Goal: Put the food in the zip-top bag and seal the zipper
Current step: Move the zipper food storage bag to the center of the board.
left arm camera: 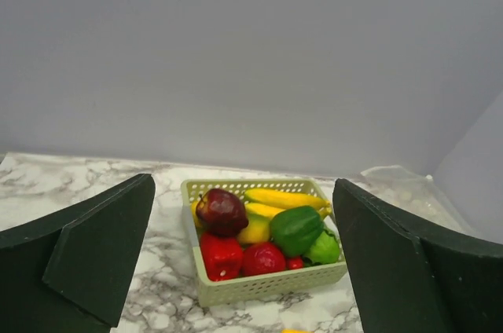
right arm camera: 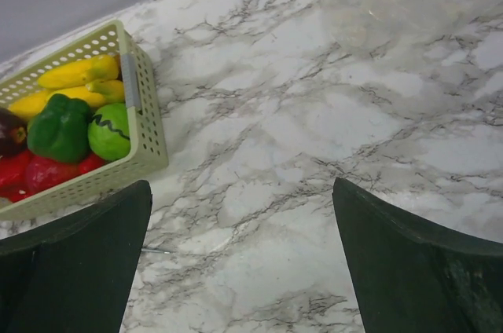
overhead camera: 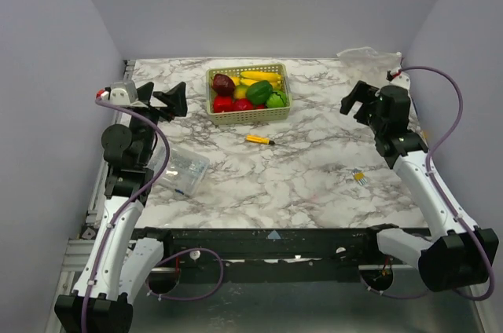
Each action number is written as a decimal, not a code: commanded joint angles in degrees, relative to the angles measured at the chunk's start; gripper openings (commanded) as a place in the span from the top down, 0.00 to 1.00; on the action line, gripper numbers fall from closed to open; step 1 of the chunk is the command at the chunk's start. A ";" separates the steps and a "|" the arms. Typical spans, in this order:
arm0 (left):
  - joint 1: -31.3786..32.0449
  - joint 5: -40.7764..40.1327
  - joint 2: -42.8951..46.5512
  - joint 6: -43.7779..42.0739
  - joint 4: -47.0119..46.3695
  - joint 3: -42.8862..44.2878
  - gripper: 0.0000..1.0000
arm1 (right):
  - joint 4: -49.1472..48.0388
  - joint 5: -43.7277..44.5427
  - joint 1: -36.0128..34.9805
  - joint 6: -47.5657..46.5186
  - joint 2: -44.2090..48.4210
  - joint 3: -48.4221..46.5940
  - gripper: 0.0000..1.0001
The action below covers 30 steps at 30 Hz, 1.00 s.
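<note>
The food (overhead camera: 250,89) lies heaped in a yellow-green mesh basket (overhead camera: 248,117) at the back middle of the table. In it are a green pepper (left arm camera: 295,228), a dark-red apple (left arm camera: 222,211), red round pieces (left arm camera: 263,258) and yellow pieces (left arm camera: 283,198). The zip-top bag (overhead camera: 368,54) lies crumpled in the back right corner, also seen in the left wrist view (left arm camera: 397,188); its zipper is not distinguishable. My left gripper (overhead camera: 173,101) hovers open left of the basket, facing it (left arm camera: 242,192). My right gripper (overhead camera: 357,104) hangs open over bare marble right of the basket (right arm camera: 242,192).
A thin yellow-and-black stick (overhead camera: 260,140) lies in front of the basket. A flat clear packet with bluish contents (overhead camera: 182,170) rests near the left arm. A small yellow item (overhead camera: 358,177) lies by the right arm. Grey walls enclose the table on three sides.
</note>
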State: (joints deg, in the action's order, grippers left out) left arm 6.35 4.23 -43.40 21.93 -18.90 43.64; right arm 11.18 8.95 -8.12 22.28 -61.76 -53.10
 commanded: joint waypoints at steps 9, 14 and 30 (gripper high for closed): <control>5.25 -2.35 -0.34 -2.37 10.46 2.24 0.01 | 2.13 13.91 0.48 4.14 -15.55 -11.78 0.00; 8.29 3.66 -3.49 -6.09 14.00 5.40 0.02 | 0.78 20.98 0.48 5.85 -26.14 -19.86 0.00; 17.52 3.33 -6.79 -16.73 23.13 8.13 0.01 | -14.60 21.97 2.32 -25.87 -59.65 -41.06 0.01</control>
State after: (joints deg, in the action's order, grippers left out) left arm 21.93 9.02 -50.59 8.47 1.67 50.15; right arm 0.78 29.63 -6.61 8.67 -116.05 -89.34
